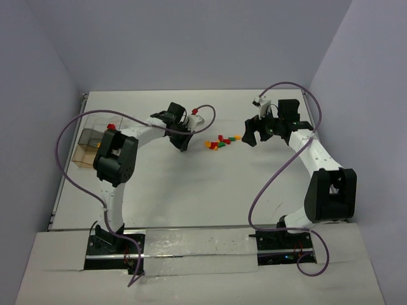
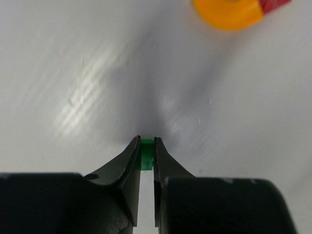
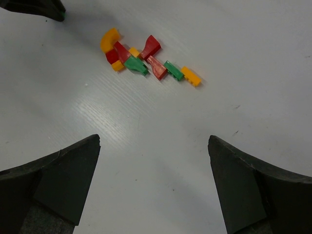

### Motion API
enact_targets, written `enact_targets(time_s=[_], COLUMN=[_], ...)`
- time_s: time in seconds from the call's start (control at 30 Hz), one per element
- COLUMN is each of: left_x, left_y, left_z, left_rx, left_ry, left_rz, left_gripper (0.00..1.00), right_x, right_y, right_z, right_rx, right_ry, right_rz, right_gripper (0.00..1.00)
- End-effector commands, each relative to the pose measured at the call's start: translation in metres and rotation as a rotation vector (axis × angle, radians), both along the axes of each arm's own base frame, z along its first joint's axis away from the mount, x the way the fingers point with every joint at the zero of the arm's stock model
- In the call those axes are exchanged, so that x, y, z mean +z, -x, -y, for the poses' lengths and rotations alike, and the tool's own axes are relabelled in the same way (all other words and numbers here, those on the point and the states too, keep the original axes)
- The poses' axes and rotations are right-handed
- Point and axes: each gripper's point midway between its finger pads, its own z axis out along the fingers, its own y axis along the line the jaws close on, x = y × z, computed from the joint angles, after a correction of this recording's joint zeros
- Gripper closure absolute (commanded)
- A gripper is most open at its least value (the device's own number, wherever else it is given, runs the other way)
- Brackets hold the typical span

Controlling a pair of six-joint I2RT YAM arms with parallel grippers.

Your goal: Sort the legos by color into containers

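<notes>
Green brick point(image 2: 146, 157) is pinched tight between the tips of the left gripper point(image 2: 147, 145). It sits right down by the table point(image 2: 73, 73), though the wrist view is too close for us to say if it's lifted clear.

What matters next is that the containers point(image 1: 86, 149) sit well off to that arm's left, near the table's left edge. In the top view the arm's own elbow point(image 1: 116, 159) partly covers them. So the carry goes sideways, away from the loose legos point(image 3: 146, 61), and the left arm is clearly the nearer one.

Bare tabletop shows between gripper and trays. We can't tell from up there which tray takes green.

Meanwhile the right gripper point(image 3: 153, 141) hangs spread wide on the far side of the pile, holding nothing. The row of bricks runs across its view.
</notes>
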Motion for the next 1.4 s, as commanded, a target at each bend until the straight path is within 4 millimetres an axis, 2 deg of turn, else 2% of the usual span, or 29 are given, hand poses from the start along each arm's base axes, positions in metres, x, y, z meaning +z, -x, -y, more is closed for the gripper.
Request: enact_targets(time_s=[0.0, 0.03, 0.07, 0.2, 0.33, 0.4, 0.5, 0.67, 0.73, 0.8, 0.9, 1.07, 1.3, 1.37], left_x=[0.030, 0.040, 0.058, 0.090, 0.116, 0.124, 0.130, 0.112, 0.110, 0.095, 0.084, 0.070, 0.065, 0.063], left_y=[0.034, 0.035, 0.035, 0.044, 0.050, 0.052, 0.055, 0.060, 0.060, 0.063, 0.059, 0.053, 0.038, 0.036], left_z=[-0.048, -0.054, -0.067, -0.109, -0.176, -0.196, -0.240, -0.295, -0.300, -0.314, -0.325, -0.336, -0.348, -0.349], left_rx=[0.102, 0.117, 0.151, 0.253, 0.410, 0.452, 0.542, 0.669, 0.679, 0.720, 0.747, 0.781, 0.812, 0.815], left_ry=[-0.014, 0.001, 0.027, 0.096, 0.129, 0.133, 0.108, 0.067, 0.064, 0.054, 0.033, 0.010, 0.000, 0.000], left_rz=[-0.117, -0.110, -0.088, -0.071, -0.020, -0.005, 0.032, 0.018, 0.020, -0.003, 0.003, 0.005, 0.035, 0.030], left_gripper=[1.00, 1.00, 1.00, 1.00, 1.00, 1.00, 1.00, 1.00, 1.00, 1.00, 1.00, 0.95, 0.88, 0.83], right_x=[0.020, 0.019, 0.019, 0.014, 0.007, 0.007, 0.004, 0.002, 0.001, -0.001, -0.004, -0.008, -0.012, -0.013], right_y=[-0.009, -0.009, -0.009, -0.008, -0.008, -0.009, -0.012, -0.020, -0.022, -0.022, -0.023, -0.023, -0.025, -0.025], right_z=[-0.005, -0.005, -0.008, -0.016, -0.029, -0.034, -0.038, -0.041, -0.041, -0.042, -0.040, -0.039, -0.037, -0.037], right_rx=[0.011, 0.011, 0.015, 0.022, 0.027, 0.029, 0.019, 0.002, -0.001, 0.003, 0.001, 0.005, 0.005, 0.004], right_ry=[-0.022, -0.021, -0.018, 0.013, 0.057, 0.068, 0.089, 0.110, 0.120, 0.129, 0.137, 0.151, 0.170, 0.173], right_rz=[0.082, 0.082, 0.085, 0.086, 0.090, 0.096, 0.100, 0.098, 0.097, 0.085, 0.076, 0.069, 0.062, 0.061], right_gripper=[0.02, 0.02, 0.02, 0.02, 0.03, 0.03, 0.03, 0.03, 0.03, 0.03, 0.03, 0.03, 0.03, 0.03])
